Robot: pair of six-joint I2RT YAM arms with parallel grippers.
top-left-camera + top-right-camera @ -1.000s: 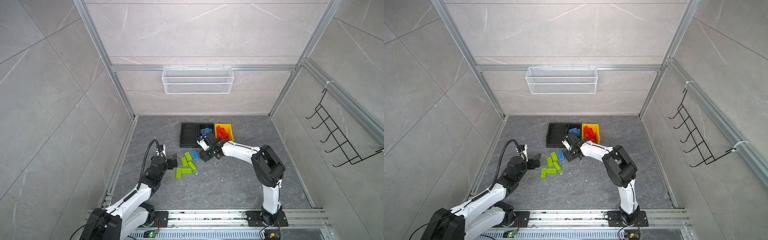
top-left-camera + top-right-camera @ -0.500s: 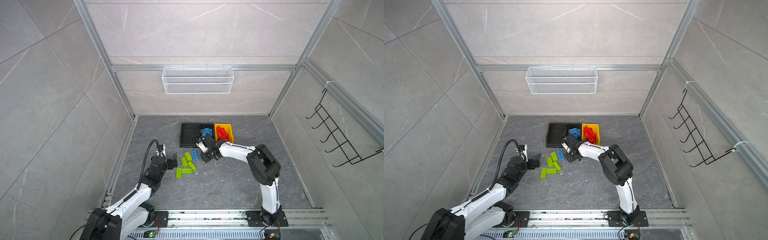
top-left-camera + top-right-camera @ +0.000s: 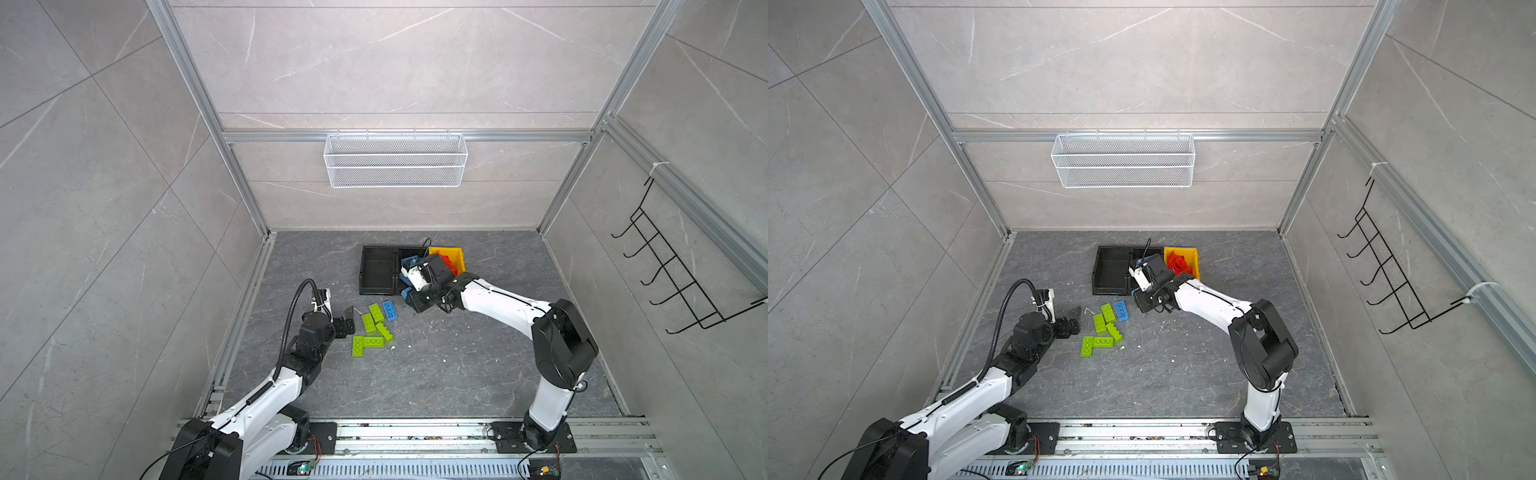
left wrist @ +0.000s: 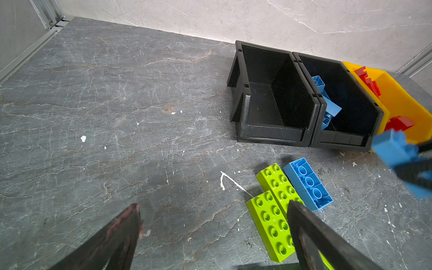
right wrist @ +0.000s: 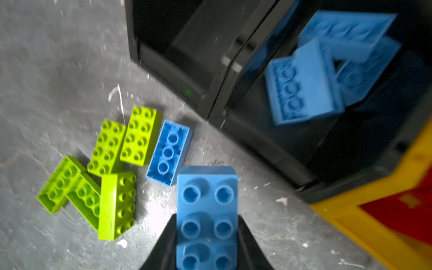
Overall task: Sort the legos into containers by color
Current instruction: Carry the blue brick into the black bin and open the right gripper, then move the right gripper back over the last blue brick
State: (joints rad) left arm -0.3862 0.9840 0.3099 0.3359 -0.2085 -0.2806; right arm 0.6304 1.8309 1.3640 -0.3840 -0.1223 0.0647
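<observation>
Near the front lip of the middle black bin [image 4: 346, 138], the right claw [image 5: 207, 224] is clenching a blue brick [image 5: 207, 194] by its long sides, studs facing the wrist camera. The brick is hanging over the table [image 3: 436, 365], just short of the bin's front wall and not yet above the opening.

That bin is holding several blue bricks [image 5: 304, 88], piled at odd angles. The left black bin [image 4: 243, 77] is sitting flush against it on one side. The yellow bin [image 4: 402, 93] is sitting against the other side, with red bricks [image 4: 397, 122] inside.

A loose blue brick [image 4: 308, 184] is lying hollow side up on the table in front of the bins. It is touching the nearest of five lime green bricks [image 3: 368, 323]. The green ones are clustering tightly. Two are lying studs up, two hollow side up, and one is resting on its side in the right wrist view.

The left claw [image 4: 214, 210] is gaping wide and grasping nothing. It is hovering low just beside the green cluster, on the side away from the right arm in both top views. One finger [image 4: 304, 224] is overlapping the closest green brick in the left wrist view. Whether it is touching that brick cannot be told.
</observation>
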